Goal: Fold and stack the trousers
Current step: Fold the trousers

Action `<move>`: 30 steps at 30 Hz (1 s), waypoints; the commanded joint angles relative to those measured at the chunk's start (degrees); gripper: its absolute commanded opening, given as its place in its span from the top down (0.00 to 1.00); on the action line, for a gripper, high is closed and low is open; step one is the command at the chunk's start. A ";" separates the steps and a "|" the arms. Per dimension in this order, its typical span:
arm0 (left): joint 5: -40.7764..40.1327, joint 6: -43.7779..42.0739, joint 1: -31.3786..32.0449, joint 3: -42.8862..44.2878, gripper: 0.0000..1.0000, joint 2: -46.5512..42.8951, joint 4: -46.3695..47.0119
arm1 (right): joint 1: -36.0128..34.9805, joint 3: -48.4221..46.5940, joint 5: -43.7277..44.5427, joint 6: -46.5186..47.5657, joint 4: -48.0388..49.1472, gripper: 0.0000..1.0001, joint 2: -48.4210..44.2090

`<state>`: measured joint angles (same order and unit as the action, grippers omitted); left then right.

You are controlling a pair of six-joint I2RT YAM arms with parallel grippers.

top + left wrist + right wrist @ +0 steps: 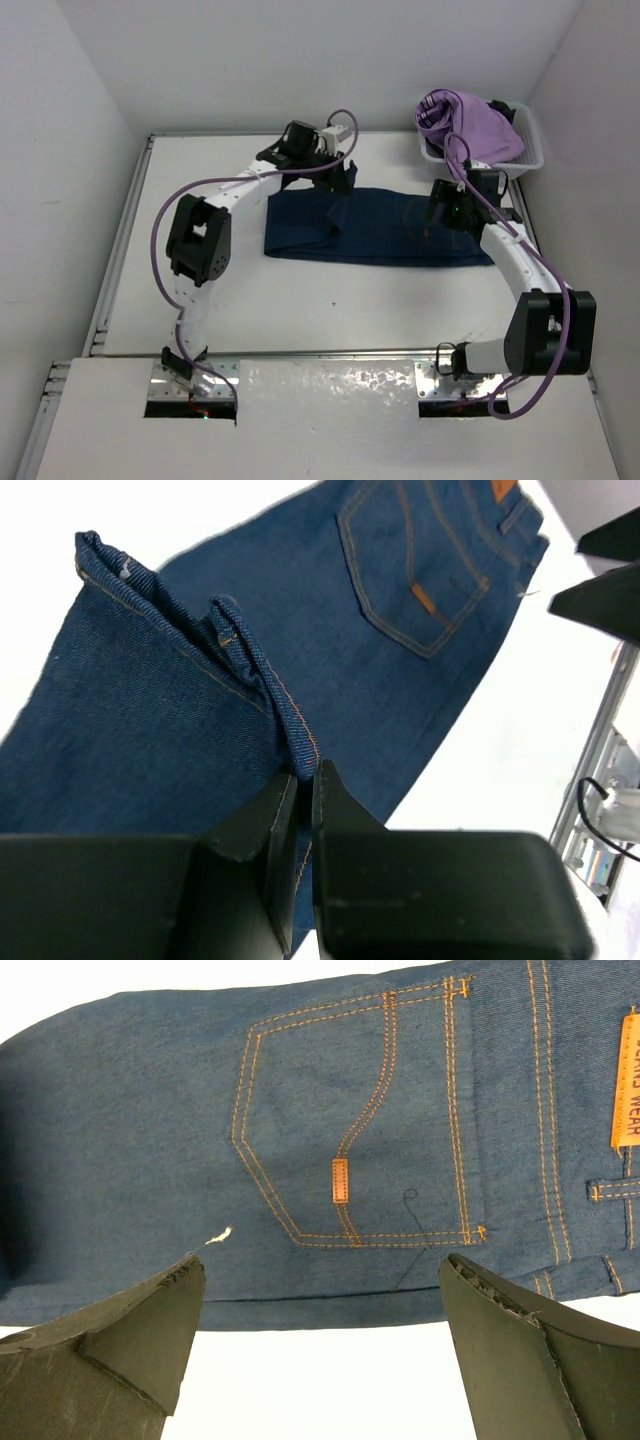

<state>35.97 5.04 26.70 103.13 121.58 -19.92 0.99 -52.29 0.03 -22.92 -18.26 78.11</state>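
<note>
The dark blue denim trousers (390, 238) lie across the middle of the table, with the legs doubled over toward the left. My left gripper (336, 188) is shut on a leg's hem edge (290, 715) and holds that fold raised above the cloth. The left wrist view shows the jaws (305, 780) pinching the orange-stitched seam. My right gripper (441, 208) hovers open and empty over the waist end. In the right wrist view its fingers (320, 1270) straddle the near edge below the back pocket (360, 1150), with the tan patch (628, 1080) at the right.
A white basket (533, 150) at the back right holds a lilac-purple garment (472, 125). The table's metal rail (115, 260) runs along the left side. Purple cables loop off both arms.
</note>
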 commanded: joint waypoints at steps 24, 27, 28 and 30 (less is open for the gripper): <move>-11.69 -16.72 -13.68 -1.42 0.54 -13.11 -17.78 | -11.44 -14.06 -8.73 -6.87 4.29 0.84 17.15; -15.48 -16.56 -15.88 -13.18 0.42 -15.14 -17.44 | -14.17 -16.69 -8.65 -8.72 2.80 0.72 22.25; -15.57 -15.33 -17.11 -15.05 0.37 -15.14 -16.13 | -14.79 -17.14 -8.65 -8.98 2.79 0.70 23.40; -15.57 -13.49 -18.08 -19.08 0.33 -14.97 -13.06 | -15.06 -18.37 -9.34 -9.34 3.23 0.67 26.56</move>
<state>21.96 -9.61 6.74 89.14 106.08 -34.28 -14.13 -67.57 -8.01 -30.11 -15.53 102.54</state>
